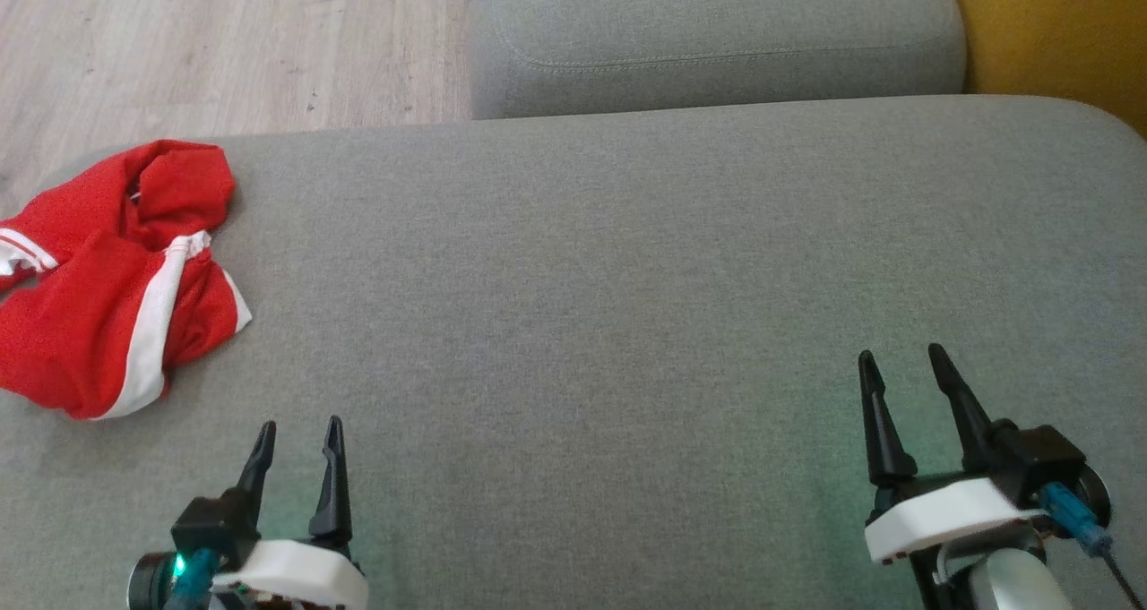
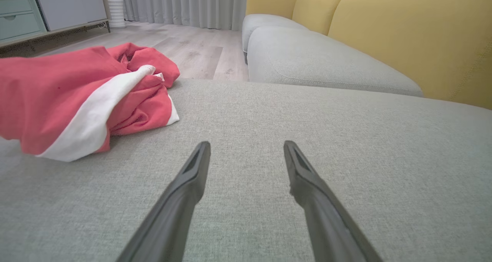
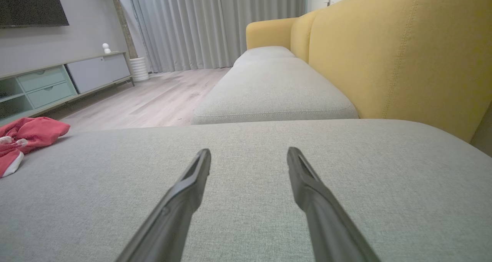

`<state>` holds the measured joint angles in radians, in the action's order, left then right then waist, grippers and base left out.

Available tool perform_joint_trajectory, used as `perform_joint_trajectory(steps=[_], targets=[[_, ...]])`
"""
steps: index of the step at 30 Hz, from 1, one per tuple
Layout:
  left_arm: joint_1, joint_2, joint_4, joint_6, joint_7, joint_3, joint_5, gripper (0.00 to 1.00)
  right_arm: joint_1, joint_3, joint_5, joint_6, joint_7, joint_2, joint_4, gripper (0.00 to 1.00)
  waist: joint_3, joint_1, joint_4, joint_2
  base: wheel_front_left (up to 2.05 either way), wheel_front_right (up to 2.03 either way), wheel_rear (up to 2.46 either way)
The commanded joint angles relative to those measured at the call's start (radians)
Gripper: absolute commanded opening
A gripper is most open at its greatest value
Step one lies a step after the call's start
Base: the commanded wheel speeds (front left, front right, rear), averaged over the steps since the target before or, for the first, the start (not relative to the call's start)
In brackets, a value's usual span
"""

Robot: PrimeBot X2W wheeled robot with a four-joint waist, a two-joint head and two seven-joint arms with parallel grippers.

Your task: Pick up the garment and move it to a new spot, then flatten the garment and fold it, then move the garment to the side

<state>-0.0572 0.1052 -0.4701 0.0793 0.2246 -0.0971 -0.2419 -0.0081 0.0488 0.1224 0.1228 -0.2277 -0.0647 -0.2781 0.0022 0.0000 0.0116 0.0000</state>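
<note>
I see the garment [image 1: 107,279] lying crumpled at the left edge of the grey cushion [image 1: 627,261], neither flattened nor folded; my left gripper [image 1: 300,424] and right gripper [image 1: 901,352] both stand spread and empty; I judge every step remains.

The left gripper [image 1: 300,424] sits at the lower left of the head view, its two long dark fingers pointing up, spread apart and empty. The right gripper [image 1: 901,352] sits at the lower right, reaching slightly further forward and tilted a little leftward, its fingers likewise parted and empty.
</note>
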Motion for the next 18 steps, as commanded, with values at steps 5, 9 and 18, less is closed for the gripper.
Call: perform_joint_trajectory(steps=[5,9,18], targets=[[-0.056,0.015,0.001,-0.004,0.033,0.037,0.065,1.0,-0.018,0.013,-0.065,0.008,-0.03,0.005,0.009,1.0,0.0,0.0,-0.002,0.0,0.0,0.0,0.0],[-0.058,0.013,-0.014,-0.002,0.037,0.044,0.068,1.0,-0.019,0.005,-0.067,0.008,-0.034,0.008,0.004,1.0,0.0,0.0,-0.005,0.0,0.0,0.0,0.0],[-0.068,0.009,-0.041,0.004,0.037,0.062,0.039,1.0,-0.022,-0.01,-0.026,0.008,-0.034,0.012,-0.012,1.0,0.003,0.0,-0.008,0.0,0.0,0.0,0.0]])
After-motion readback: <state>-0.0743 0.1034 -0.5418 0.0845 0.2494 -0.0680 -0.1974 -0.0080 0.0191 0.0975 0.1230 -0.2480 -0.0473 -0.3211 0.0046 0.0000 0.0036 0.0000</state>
